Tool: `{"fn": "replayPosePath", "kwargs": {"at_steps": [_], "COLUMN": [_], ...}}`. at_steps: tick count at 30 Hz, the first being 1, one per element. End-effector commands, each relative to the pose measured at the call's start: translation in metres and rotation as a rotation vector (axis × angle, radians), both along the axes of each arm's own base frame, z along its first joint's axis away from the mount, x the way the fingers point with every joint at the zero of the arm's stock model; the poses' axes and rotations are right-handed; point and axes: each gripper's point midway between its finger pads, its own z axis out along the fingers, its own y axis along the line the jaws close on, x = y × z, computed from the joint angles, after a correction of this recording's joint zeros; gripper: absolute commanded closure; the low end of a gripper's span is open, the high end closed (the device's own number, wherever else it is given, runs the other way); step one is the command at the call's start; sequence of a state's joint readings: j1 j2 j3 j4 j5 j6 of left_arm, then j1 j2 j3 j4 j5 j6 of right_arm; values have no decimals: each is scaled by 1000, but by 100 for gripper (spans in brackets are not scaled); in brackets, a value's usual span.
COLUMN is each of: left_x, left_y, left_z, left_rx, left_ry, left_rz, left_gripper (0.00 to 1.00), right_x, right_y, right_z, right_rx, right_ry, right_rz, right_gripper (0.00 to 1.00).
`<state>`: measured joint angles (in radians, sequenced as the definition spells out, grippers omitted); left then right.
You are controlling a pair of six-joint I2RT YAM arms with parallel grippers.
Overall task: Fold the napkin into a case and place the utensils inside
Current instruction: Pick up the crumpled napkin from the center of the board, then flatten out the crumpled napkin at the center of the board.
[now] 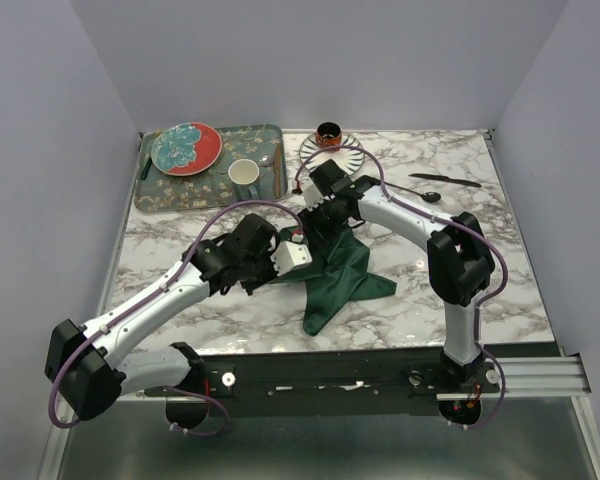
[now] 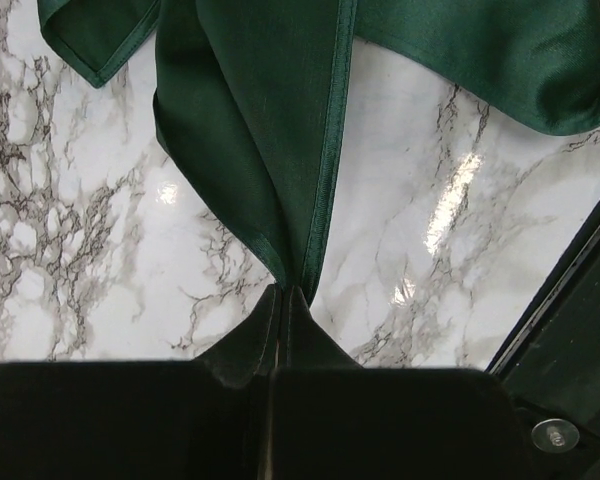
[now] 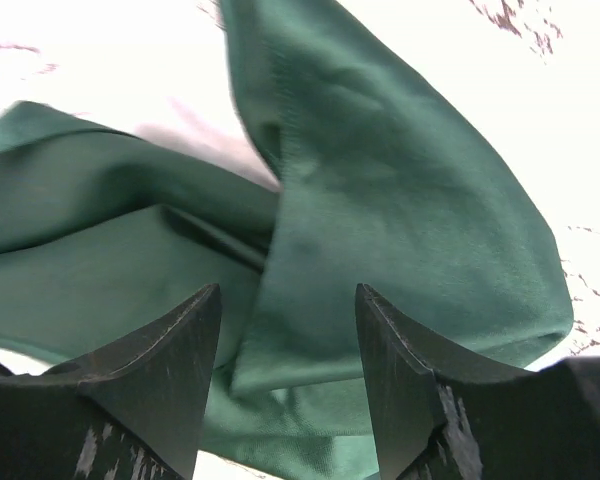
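Observation:
The dark green napkin (image 1: 342,275) lies crumpled and partly lifted on the marble table; no folded case shape shows. My left gripper (image 1: 298,254) is shut on a hemmed edge of the napkin (image 2: 270,150), the cloth pinched between its fingertips (image 2: 285,292). My right gripper (image 1: 325,232) is open just above the napkin's bunched folds (image 3: 380,200), with cloth under its spread jaws (image 3: 288,300). A black knife (image 1: 446,180) lies at the back right. A dark utensil with a rounded end (image 1: 418,192) lies beside it.
A patterned tray (image 1: 270,135) at the back left holds a red and teal plate (image 1: 186,148), a cup (image 1: 244,178) and a silver spoon (image 1: 267,159). A striped plate with a small dark bowl (image 1: 329,134) stands at the back centre. The table's front rail (image 2: 570,340) is near.

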<state>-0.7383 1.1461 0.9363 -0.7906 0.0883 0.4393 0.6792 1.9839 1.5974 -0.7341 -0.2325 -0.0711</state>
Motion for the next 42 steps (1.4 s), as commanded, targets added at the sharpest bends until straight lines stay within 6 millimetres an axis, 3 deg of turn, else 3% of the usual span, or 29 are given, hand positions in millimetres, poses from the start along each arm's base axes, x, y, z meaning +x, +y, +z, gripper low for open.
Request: {"fn": "replayPosePath", "kwargs": {"at_steps": [1,4,7,10,11,12,16,17,18,22,26,28,31,34,35,38,39,41,42], "left_x": [-5,-4,-2,1,2,3,12,13,15,22,41,56,70,69,66,49,43,30,22], "left_y": [1,2,4,9,11,13,29,32,35,42,46,46,54,63,65,73,78,86,91], "left_z": [-1,-2,-4,-4,-4,-4,1,3,5,17,56,89,132,161,166,157,135,114,84], "left_rx": [-35,-39,-34,-30,-30,-30,-34,-39,-41,-56,-98,-138,-187,-216,-224,-195,-149,-113,-60], "left_ry": [13,14,18,18,18,18,12,5,2,-30,-140,-220,-318,-372,-378,-360,-324,-301,-240], "left_rz": [9,18,26,51,61,69,136,149,155,188,241,276,332,349,346,321,312,298,295], "left_gripper": [100,100,100,100,100,100,100,100,100,100,100,100,100,100,100,100,100,100,100], "right_x": [5,-2,-5,-7,-10,-10,-9,-8,-3,3,8,11,9,-7,-16,-45,-58,-79,-88], "right_y": [-13,-19,-27,-37,-44,-50,-89,-99,-119,-160,-182,-192,-212,-235,-241,-257,-260,-266,-267], "right_z": [-16,-23,-25,-21,-20,-17,8,24,29,66,123,160,196,212,207,175,149,120,107], "right_rx": [-83,-100,-127,-169,-192,-199,-204,-192,-194,-155,-101,-74,-74,-103,-127,-209,-239,-278,-289], "right_ry": [-7,12,9,-4,-7,-15,-55,-92,-96,-142,-256,-353,-457,-508,-486,-411,-348,-269,-223], "right_rz": [-40,-26,-16,-5,11,10,-18,-25,-66,-127,-157,-182,-228,-258,-247,-217,-195,-138,-124], "right_gripper": [36,37,49,74,92,99,99,99,99,99,99,99,99,99,99,99,99,99,99]}}
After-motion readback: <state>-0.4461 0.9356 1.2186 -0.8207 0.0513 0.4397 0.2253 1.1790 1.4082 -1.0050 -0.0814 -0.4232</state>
